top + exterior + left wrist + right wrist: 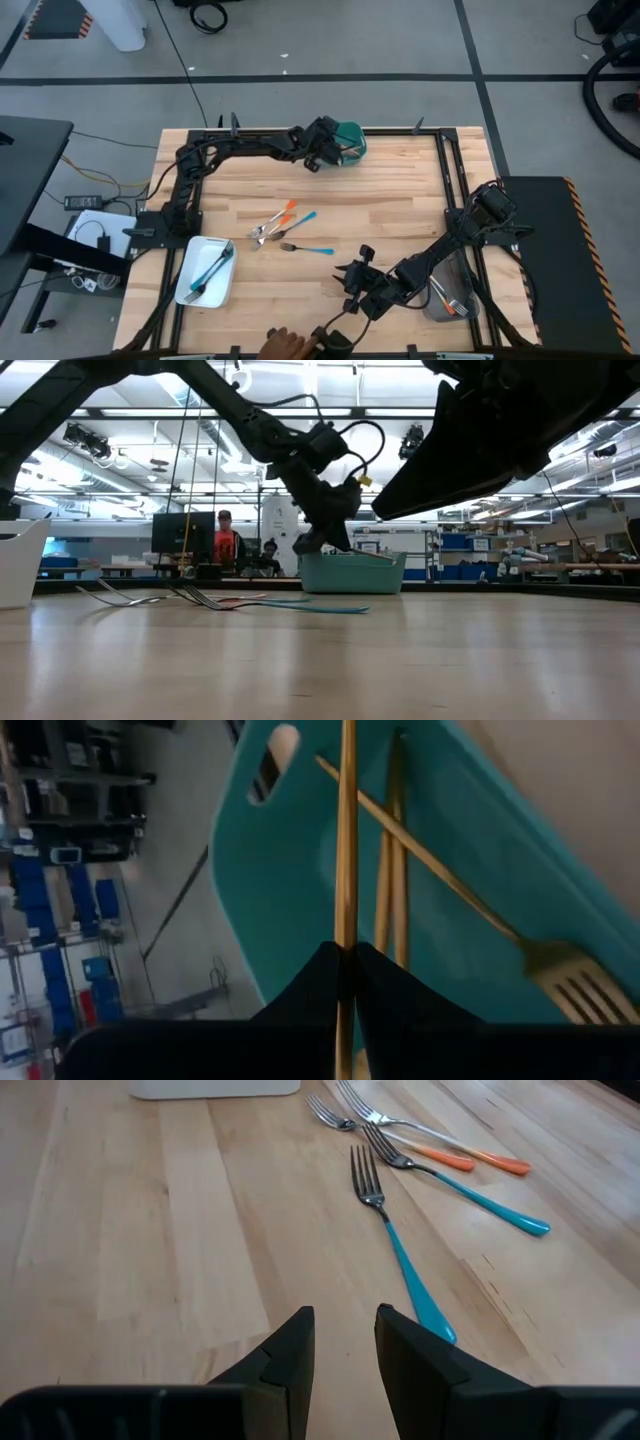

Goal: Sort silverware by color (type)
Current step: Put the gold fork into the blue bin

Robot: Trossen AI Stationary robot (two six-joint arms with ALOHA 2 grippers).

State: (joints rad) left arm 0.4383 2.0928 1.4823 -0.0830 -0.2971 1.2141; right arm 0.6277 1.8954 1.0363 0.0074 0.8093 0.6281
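Observation:
My left gripper is at the teal tray near the table's far edge, shut on a slim gold piece. The tray holds a gold fork and another gold handle. My right gripper hovers open, low over the near middle of the table. A blue-handled fork lies flat just ahead of it. A second blue-handled fork and two orange-handled forks lie flat at the table's centre. My left gripper pinches the gold piece by its slim handle between the two fingertips. The handle runs straight out past the fingers over the teal tray. The gripper hides the piece's other end. Whether the piece touches the tray, I cannot tell.
A white tray with blue-handled pieces sits near the table's left near corner. A grey tray with orange-handled pieces lies under my right arm. A person's hand rests at the near edge. People stand in the room beyond.

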